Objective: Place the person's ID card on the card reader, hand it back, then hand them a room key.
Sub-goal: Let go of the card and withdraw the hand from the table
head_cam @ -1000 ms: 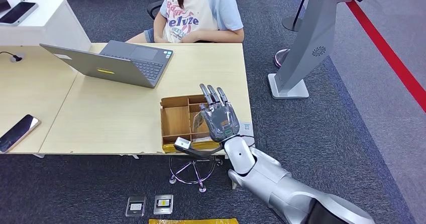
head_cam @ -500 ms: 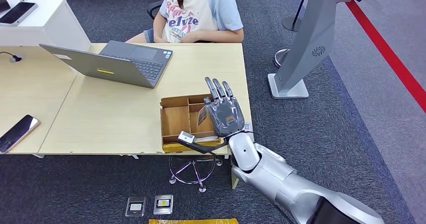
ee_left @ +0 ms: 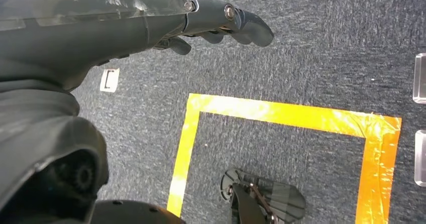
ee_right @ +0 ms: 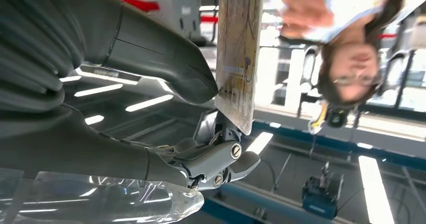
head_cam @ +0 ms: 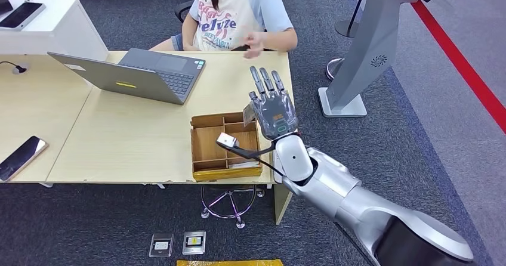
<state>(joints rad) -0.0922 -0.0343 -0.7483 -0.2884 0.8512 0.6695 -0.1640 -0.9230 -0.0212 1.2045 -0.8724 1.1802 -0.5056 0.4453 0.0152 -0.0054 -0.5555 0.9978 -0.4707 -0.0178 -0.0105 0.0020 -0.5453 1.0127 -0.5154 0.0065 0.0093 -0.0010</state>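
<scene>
My right hand [head_cam: 272, 104] is raised over the desk's far right part, past the cardboard tray [head_cam: 210, 145], fingers pointing toward the seated person [head_cam: 237, 12]. It pinches a pale printed card [ee_right: 238, 53] between thumb and fingers; the card's edge [head_cam: 248, 112] shows beside the palm. The person's hand [head_cam: 256, 42] is lifted above the desk edge, a short way beyond my fingertips. My left hand [ee_left: 211, 18] hangs over the carpet, holding nothing.
A grey laptop [head_cam: 137, 72] sits open at the back of the wooden desk [head_cam: 119, 141]. A phone [head_cam: 21, 157] lies at the desk's near left. A white kiosk stand [head_cam: 358, 57] rises on the right. Yellow floor tape [ee_left: 281, 114] and small plastic holders [head_cam: 194, 242] lie below.
My right hand has lifted from over the cardboard tray and moved forward toward the person with the card. The person's hand has risen from the desk edge.
</scene>
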